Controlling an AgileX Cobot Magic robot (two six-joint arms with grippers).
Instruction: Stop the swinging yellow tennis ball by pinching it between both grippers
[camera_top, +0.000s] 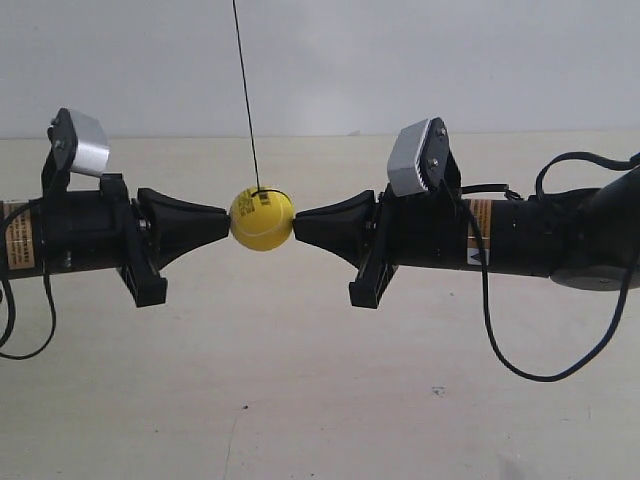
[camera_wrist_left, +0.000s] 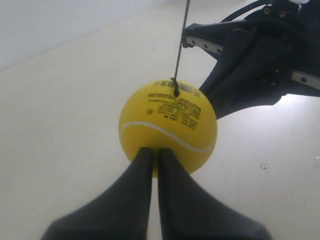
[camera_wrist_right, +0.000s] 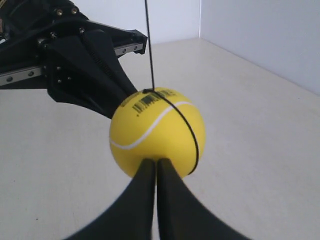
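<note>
The yellow tennis ball (camera_top: 262, 220) hangs on a thin dark string (camera_top: 245, 95) above the table, level with both arms. It sits between two pointed black tips. The gripper of the arm at the exterior view's left (camera_top: 226, 222) touches one side, and the gripper of the arm at the exterior view's right (camera_top: 297, 222) touches the other. In the left wrist view my left gripper (camera_wrist_left: 155, 152) is shut, its tips against the ball (camera_wrist_left: 167, 127). My right gripper (camera_wrist_right: 156, 162) is likewise shut, pressing its tips on the ball (camera_wrist_right: 155, 132). Neither gripper has the ball between its own jaws.
A beige table surface (camera_top: 320, 400) lies well below the arms, with a white wall (camera_top: 400, 60) behind. A black cable (camera_top: 540, 375) droops in a loop under the arm at the exterior view's right. Another cable (camera_top: 20, 345) hangs at the left edge.
</note>
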